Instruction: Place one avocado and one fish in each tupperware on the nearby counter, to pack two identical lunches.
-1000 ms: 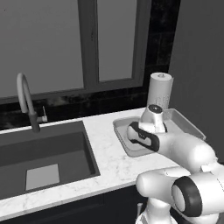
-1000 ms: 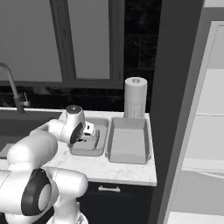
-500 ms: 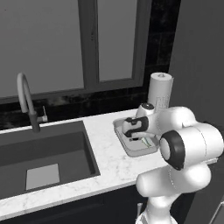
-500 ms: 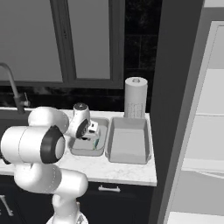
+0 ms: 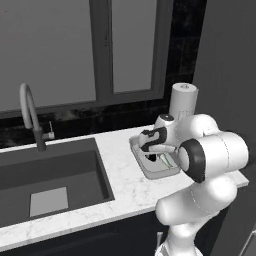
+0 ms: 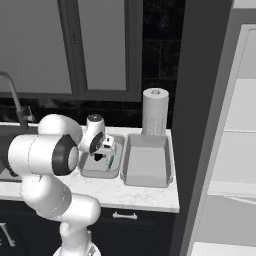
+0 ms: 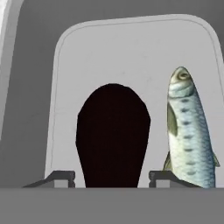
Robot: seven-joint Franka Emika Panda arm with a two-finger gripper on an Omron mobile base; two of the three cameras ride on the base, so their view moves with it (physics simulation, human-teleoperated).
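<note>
The gripper (image 7: 112,175) has opened over the avocado (image 7: 113,135), beside the fish (image 7: 189,135).

— What's by the window (image 5: 105,47)?
— A curved faucet (image 5: 31,116) stands over a dark sink (image 5: 50,177).
— And to the right?
— A paper towel roll (image 6: 155,111) stands upright against the black backsplash (image 6: 160,45).

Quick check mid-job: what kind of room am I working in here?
A kitchen, by the look of it: a sink with a curved faucet set in a white marble counter, a paper towel roll by the wall, and dark cabinets below.
</note>
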